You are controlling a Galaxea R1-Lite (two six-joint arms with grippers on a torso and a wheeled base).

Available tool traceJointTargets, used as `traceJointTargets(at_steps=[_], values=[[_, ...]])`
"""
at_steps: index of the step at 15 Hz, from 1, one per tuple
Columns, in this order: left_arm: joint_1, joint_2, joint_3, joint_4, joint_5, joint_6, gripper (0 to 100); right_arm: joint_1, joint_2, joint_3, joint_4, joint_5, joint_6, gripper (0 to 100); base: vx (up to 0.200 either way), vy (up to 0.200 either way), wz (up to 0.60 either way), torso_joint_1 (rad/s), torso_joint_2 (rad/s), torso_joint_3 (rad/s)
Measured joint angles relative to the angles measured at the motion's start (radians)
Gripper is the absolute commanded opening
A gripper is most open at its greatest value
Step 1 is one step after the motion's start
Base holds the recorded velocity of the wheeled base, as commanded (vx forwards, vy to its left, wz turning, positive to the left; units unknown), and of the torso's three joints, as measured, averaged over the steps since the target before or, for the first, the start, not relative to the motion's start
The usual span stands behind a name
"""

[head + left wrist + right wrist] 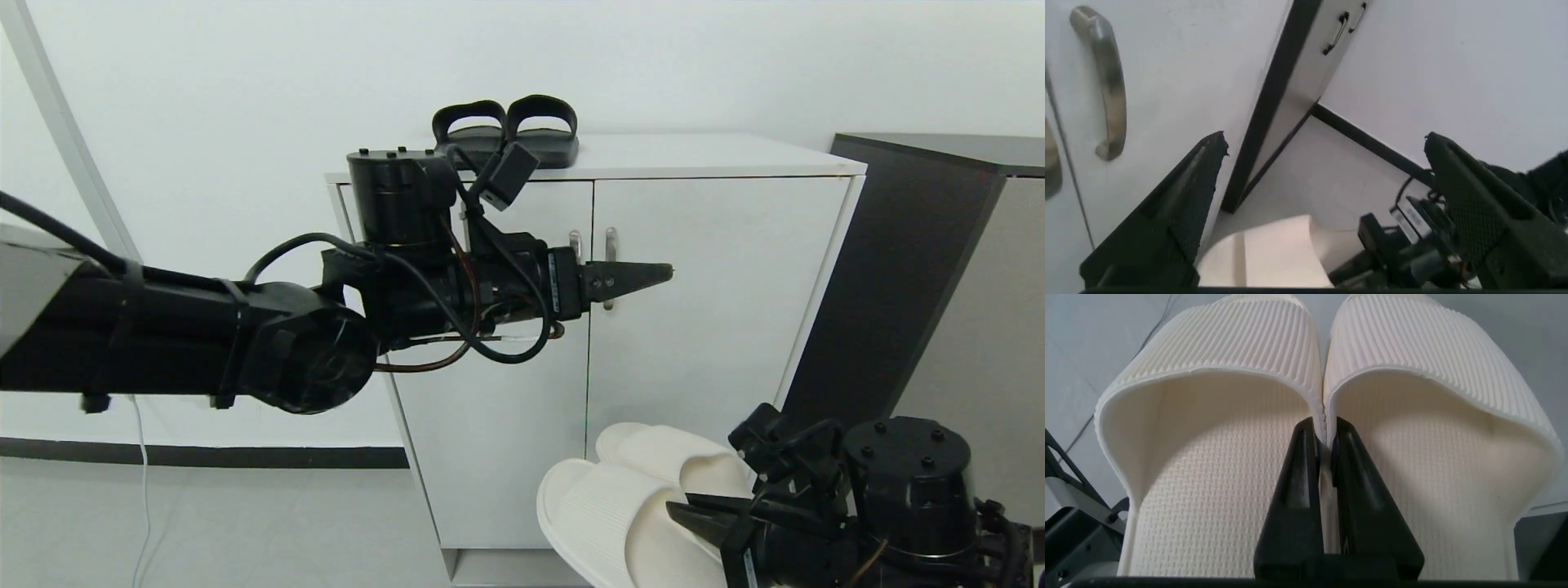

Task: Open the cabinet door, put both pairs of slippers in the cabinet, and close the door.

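The task has barely started. Both doors of the white cabinet (718,327) are shut, so opening comes first, and I judge that neither pair has gone in yet. The left gripper (653,273) (1324,140) hangs empty near the centre of the head view, its fingers spread wide. It is just in front of the right door handle (610,241) (1102,90) at the seam between the doors, and I cannot tell whether it touches the handle. It looks placed to hook that handle and pull. The right gripper (682,510) (1323,449) sits low at 5 o'clock, clenched on the white slippers (620,506) (1225,392), pinching the two inner edges together so the pair hangs as one. Their toes point away from the gripper. In the head view their long axis runs roughly from 4 o'clock up to 10 o'clock, toward the foot of the cabinet, with the ribbed uppers facing up. The black slippers (506,131) rest untouched on the cabinet top at 12 o'clock, side by side. Their long axis runs front to back, and the strap arches open toward the robot. Still to do: open a door, load both pairs, and close it.
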Motion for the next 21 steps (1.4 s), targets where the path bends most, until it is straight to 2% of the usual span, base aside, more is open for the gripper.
traceJointTargets(at_steps=[3,6,10,18,19,21], values=[[0.015,0.064,-0.081,0.045,0.021,-0.001,100,0.000,0.002,-0.001,0.001,0.001,0.000,0,0.000,0.000,0.00,0.000,0.00,0.000],[0.023,0.119,-0.167,0.089,0.096,0.001,100,0.000,0.004,-0.002,0.001,0.002,0.000,0,0.000,0.000,0.00,0.000,0.00,0.000],[0.037,0.173,-0.265,0.157,0.155,0.004,100,0.000,0.004,-0.003,0.001,0.002,0.000,0,0.000,0.000,0.00,0.000,0.00,0.000],[0.045,0.250,-0.371,0.204,0.165,0.007,100,0.000,0.017,-0.003,0.000,0.002,0.001,0,0.000,0.000,0.00,0.000,0.00,0.000],[0.044,0.254,-0.371,0.204,0.165,0.006,0,0.000,0.019,-0.003,0.000,0.002,0.001,0,0.000,0.000,0.00,0.000,0.00,0.000],[0.043,0.260,-0.369,0.203,0.169,0.005,0,0.004,0.020,-0.001,0.000,0.002,0.001,0,0.000,0.000,0.00,0.000,0.00,0.000]])
